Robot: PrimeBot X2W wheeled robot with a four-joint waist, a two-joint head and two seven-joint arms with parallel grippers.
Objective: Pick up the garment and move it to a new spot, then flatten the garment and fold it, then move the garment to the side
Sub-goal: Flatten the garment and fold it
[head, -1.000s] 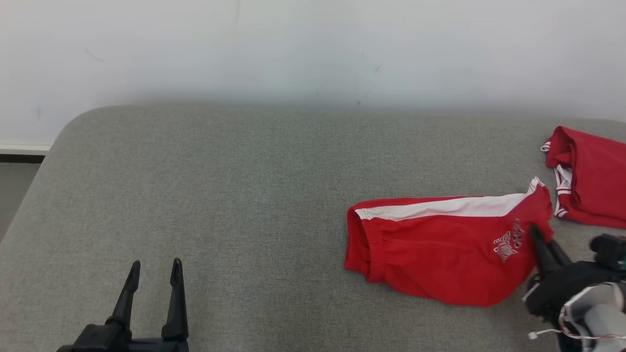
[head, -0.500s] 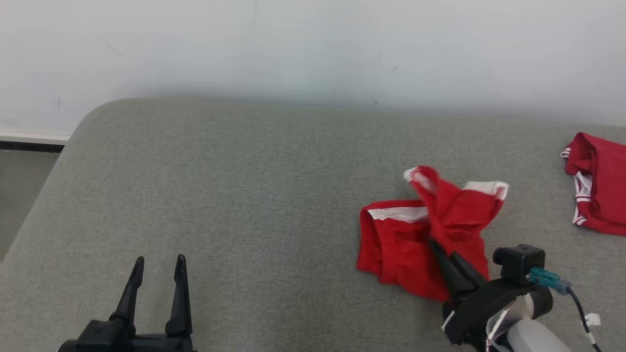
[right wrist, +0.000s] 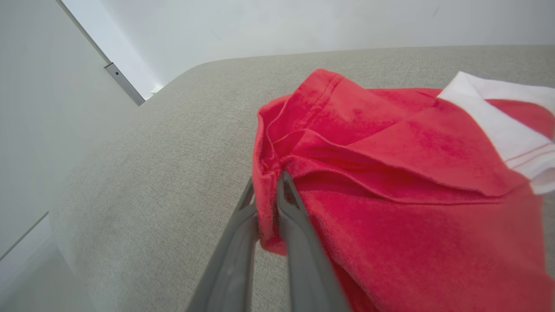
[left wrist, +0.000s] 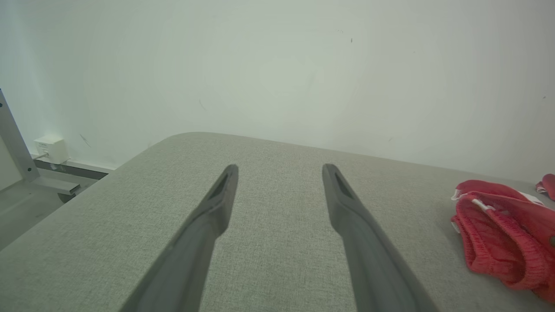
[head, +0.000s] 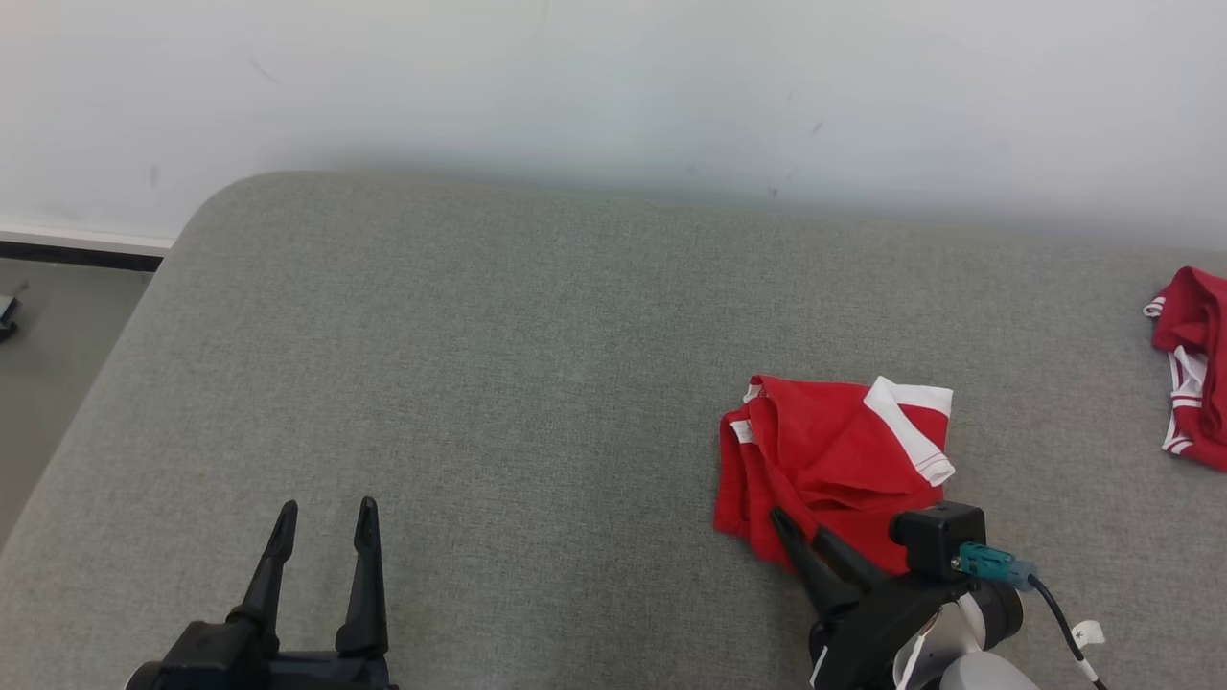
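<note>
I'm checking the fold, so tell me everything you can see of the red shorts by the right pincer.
The red shorts look like soft knit fabric, with a white side stripe and a gathered waistband. They lie folded over on themselves, rumpled, on the grey cushion, toward its right. The right pincer is shut on a fold at their near edge.

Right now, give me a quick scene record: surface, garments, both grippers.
surface: grey upholstered table, against a white wall
target garment: red shorts, white trim, loosely folded over, right of centre
other garment: second red garment, at the far right edge, apart from the shorts
left gripper: open, holding nothing, above bare table
right gripper: shut on the shorts' near-left edge
</note>
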